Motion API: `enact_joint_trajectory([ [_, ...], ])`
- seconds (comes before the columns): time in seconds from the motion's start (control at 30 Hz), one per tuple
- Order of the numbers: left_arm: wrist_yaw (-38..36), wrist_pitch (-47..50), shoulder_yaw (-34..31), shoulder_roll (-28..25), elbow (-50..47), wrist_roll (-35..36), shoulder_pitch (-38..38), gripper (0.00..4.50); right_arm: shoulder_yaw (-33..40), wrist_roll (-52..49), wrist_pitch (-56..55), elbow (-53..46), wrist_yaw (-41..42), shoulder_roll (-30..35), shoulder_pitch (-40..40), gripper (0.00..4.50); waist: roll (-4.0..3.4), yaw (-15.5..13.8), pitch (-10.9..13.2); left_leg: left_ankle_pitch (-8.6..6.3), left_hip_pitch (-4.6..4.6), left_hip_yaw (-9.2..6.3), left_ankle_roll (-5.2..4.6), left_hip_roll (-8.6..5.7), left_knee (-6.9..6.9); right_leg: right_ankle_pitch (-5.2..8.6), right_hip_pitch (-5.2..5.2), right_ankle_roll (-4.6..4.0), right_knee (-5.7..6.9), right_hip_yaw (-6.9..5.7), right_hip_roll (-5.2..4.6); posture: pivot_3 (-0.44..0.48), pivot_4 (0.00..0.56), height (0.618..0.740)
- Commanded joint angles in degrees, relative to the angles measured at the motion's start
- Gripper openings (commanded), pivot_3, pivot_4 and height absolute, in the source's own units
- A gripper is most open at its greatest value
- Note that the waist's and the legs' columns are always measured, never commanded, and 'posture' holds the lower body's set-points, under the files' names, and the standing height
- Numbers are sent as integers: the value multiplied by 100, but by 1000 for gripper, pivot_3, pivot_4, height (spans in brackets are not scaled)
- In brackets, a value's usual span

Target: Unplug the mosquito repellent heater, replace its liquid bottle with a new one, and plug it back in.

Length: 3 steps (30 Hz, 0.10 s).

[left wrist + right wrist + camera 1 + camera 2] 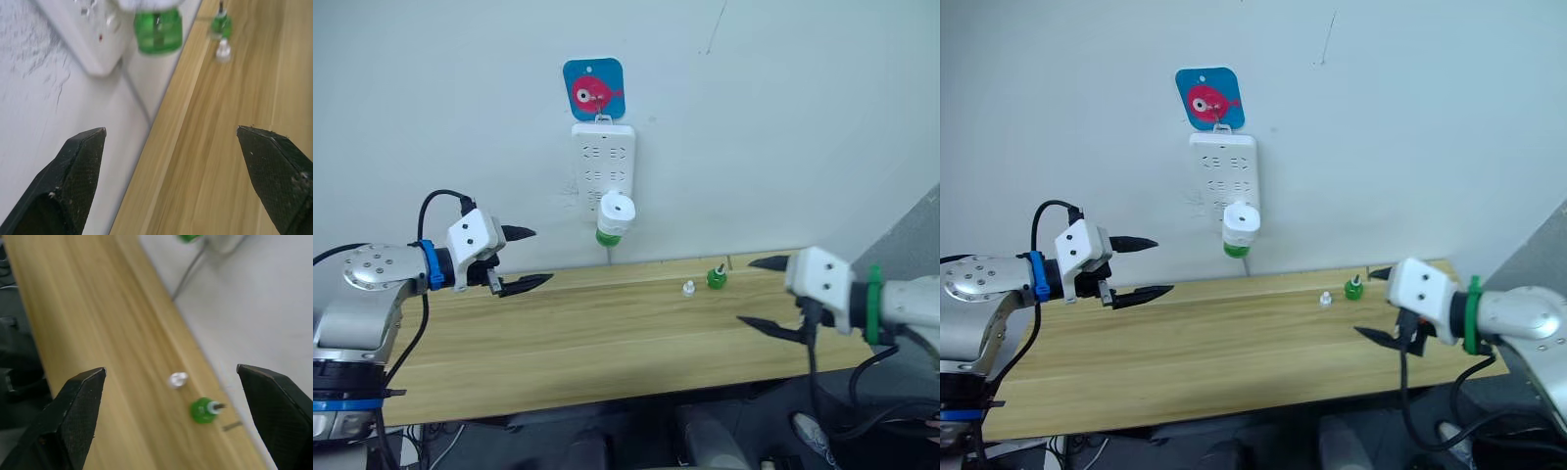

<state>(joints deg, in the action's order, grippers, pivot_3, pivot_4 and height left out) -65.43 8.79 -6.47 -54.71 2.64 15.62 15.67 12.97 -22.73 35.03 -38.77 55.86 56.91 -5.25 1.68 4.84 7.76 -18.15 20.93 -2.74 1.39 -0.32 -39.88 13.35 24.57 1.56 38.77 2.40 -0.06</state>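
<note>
While heater [616, 211] sits plugged in | left claw [527, 258] apart | right claw [762, 293] apart | no legible writing

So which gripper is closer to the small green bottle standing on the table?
Right. The right gripper hovers open just to the right of the green bottle; the left gripper, also open, is far across the table, past the heater.

No readable text, brand, number or label is seen on anything. A blue card [593, 89] hung on the wall above the power strip [603, 166] bears only a red fish-like picture, without legible lettering. The heater [616, 212] and the green bottle [716, 278] carry no markings that can be made out.
</note>
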Motion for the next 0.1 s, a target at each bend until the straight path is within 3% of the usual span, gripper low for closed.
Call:
enact_joint_trajectory([
  [0.03,57,-181,-214,-88,-2,-35,-16,4500,431,-270,-170,99,155,96,-144,4475,1,-18,-4,-1,-11,-4,-1,1,1,0,-19,0,-11,-4,0,-71,41,740],
  [0.1,73,-135,-242,-41,20,23,-5,4500,448,-294,-221,175,216,164,-178,4475,2,-22,-10,-1,-13,-5,-1,1,0,0,-25,0,-16,-5,0,-68,38,740],
])
